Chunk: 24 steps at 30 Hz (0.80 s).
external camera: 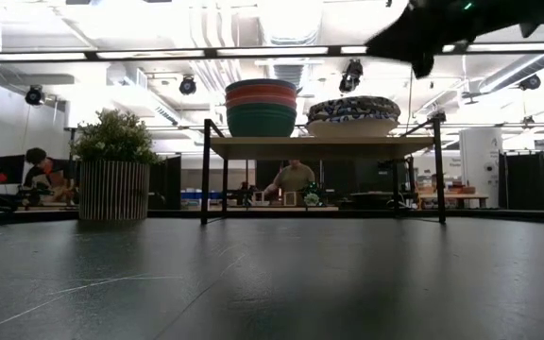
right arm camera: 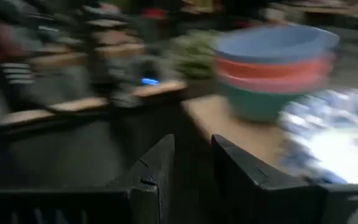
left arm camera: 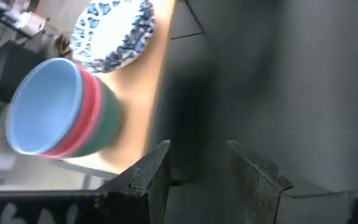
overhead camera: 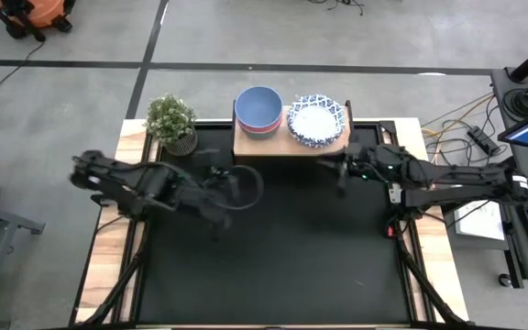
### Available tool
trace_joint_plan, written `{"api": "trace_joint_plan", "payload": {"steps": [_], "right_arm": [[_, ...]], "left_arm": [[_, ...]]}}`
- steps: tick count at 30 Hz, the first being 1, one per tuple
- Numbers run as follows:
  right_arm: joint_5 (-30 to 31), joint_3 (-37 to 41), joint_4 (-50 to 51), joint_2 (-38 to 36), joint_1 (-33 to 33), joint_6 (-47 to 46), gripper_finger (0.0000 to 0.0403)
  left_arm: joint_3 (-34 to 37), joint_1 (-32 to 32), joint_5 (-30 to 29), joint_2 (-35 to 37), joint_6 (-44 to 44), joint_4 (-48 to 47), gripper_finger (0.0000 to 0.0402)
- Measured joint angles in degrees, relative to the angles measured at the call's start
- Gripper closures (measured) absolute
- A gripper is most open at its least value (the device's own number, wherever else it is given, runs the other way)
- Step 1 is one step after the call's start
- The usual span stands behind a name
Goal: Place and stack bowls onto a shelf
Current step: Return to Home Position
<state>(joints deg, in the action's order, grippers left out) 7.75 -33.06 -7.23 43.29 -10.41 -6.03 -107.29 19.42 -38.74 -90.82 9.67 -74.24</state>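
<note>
The shelf (overhead camera: 246, 145), a low wood-topped stand on thin black legs (external camera: 319, 147), stands at the table's far edge. On its top rests a nested stack of plain bowls (overhead camera: 258, 110), blue uppermost over pink and red, green lowest (external camera: 261, 119). To the right of that stack sit the white bowls with blue-patterned rims (overhead camera: 318, 120), also nested (external camera: 354, 110). My left gripper (left arm camera: 197, 177) hovers open and empty near the shelf's left front (overhead camera: 223, 179). My right gripper (right arm camera: 191, 174) hovers open and empty off the shelf's right front corner (overhead camera: 339, 170), raised above the table (external camera: 421, 52).
A potted plant (overhead camera: 172, 122) in a ribbed pot (external camera: 113, 189) stands left of the shelf at the far edge. The black mat (overhead camera: 273, 266) stretches toward the near edge. People sit in the room beyond (external camera: 294, 179).
</note>
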Motion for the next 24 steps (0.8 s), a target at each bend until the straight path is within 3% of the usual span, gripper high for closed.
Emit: {"api": "trace_joint_plan", "payload": {"steps": [3, 8, 12, 17, 24], "right_arm": [[-8.6, 0.82, 0.91, -3.76, 0.02, 0.74, 0.0306], [-12.81, 3.02, 8.27, -9.13, 0.0, 4.97, 0.0306], [-15.83, 6.23, 8.54, -13.0, 0.02, 5.63, 0.0306], [-16.73, 10.7, 8.57, -17.36, 0.0, 6.55, 0.0306], [-17.16, 16.37, 8.24, -24.78, 0.0, 7.14, 0.0306]], "left_arm": [[16.15, 1.91, 1.52, 9.6, -0.58, 13.45, 0.0265], [42.61, 2.88, 5.48, 26.88, -1.82, 36.84, 0.0265], [59.62, 2.63, 6.77, 39.69, -4.19, 52.14, 0.0265], [73.47, 2.6, 6.81, 54.86, -4.7, 61.01, 0.0274], [84.08, 2.6, 6.41, 73.98, -4.68, 63.73, 0.0321]]}}
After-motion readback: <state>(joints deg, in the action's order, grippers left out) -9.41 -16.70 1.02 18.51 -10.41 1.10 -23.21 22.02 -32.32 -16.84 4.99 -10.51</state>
